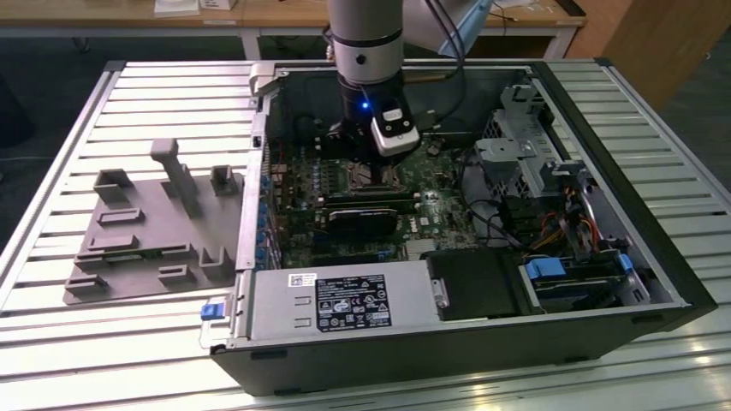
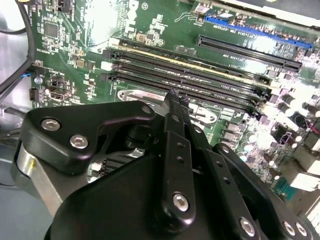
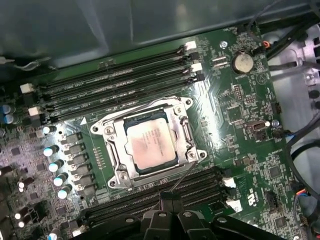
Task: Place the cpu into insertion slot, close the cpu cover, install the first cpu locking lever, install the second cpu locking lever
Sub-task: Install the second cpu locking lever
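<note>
The cpu (image 3: 150, 145) lies flat in the slot (image 3: 116, 172), its pale metal top showing through the window of the cover (image 3: 176, 131), which lies closed over it. Memory slots (image 3: 115, 90) run along two sides of the socket on the green board (image 3: 240, 110). The tool (image 3: 172, 199), fingers (image 2: 173, 107) pressed together on nothing, hangs just beside the socket inside the open case (image 1: 639, 171), which rests on a slatted worktop (image 1: 68, 171) next to a grey fixture (image 1: 149, 231).
</note>
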### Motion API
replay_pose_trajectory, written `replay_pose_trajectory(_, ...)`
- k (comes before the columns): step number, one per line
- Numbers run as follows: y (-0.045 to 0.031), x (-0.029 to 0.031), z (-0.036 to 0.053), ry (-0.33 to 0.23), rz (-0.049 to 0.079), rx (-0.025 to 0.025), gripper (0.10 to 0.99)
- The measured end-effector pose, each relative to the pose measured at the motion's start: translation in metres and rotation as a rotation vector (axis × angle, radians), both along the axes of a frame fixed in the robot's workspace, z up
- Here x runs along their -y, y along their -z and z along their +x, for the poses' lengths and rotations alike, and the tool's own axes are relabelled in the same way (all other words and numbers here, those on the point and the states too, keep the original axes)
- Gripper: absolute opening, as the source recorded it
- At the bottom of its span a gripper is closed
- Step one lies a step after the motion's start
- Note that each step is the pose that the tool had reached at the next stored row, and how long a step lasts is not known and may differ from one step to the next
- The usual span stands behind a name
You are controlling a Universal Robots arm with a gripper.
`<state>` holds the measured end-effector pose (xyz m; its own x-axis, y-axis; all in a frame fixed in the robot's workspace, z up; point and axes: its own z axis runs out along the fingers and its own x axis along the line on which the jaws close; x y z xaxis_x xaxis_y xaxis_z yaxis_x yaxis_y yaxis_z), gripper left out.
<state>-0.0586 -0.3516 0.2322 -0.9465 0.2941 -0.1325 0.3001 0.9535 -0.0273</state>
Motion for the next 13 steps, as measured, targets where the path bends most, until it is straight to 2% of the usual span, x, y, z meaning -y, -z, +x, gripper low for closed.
replay_pose_trajectory(4,0.0019,0.0013,-0.0021,-0.027,0.0,0.0,0.102)
replay_pose_trajectory(10,0.0062,0.0025,-0.0142,-0.045,0.0,0.0,0.102)
replay_pose_trajectory(13,0.0086,0.0046,-0.0148,-0.054,0.001,-0.0004,0.102)
